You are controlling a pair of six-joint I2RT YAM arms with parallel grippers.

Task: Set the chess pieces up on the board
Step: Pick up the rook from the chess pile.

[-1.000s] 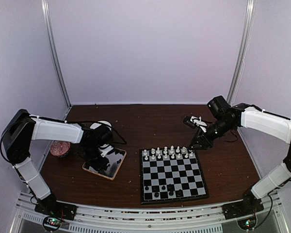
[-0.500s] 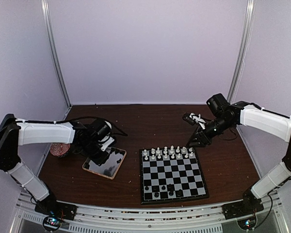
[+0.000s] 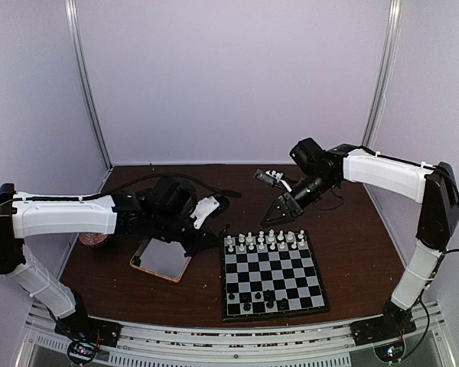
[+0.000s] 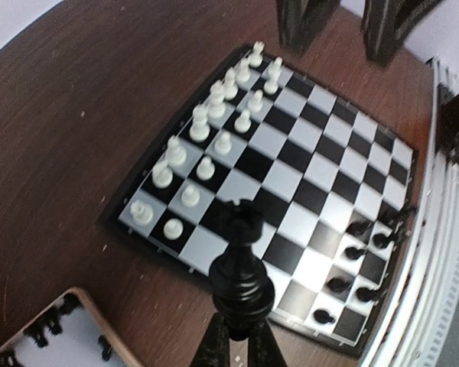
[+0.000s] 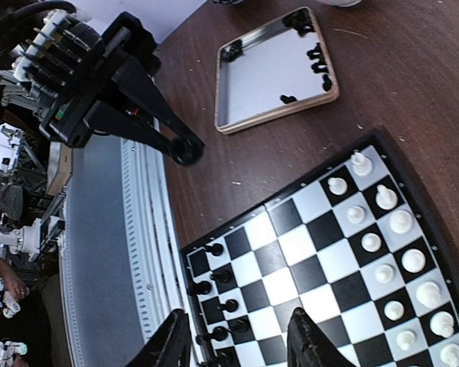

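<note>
My left gripper (image 4: 241, 340) is shut on the base of a glossy black chess piece (image 4: 241, 256), held upright above the table just off the left edge of the board (image 4: 291, 172). From above, this gripper (image 3: 201, 238) sits between the tray and the board (image 3: 274, 277). White pieces (image 3: 264, 241) fill the two far rows. Several black pieces (image 3: 249, 300) stand along the near rows. My right gripper (image 3: 279, 208) hangs over the board's far edge, and in its wrist view it (image 5: 241, 340) is open with nothing between the fingers.
A shallow wooden-rimmed tray (image 3: 163, 258) lies left of the board and holds a few black pieces (image 5: 317, 61). A round reddish object (image 3: 94, 233) sits at the far left. Pale crumbs dot the brown table. The metal rail runs along the near edge.
My left arm has lifted off the tray and swung right toward the board with the black piece in its jaws. My right arm has moved left, over the board's far edge.
</note>
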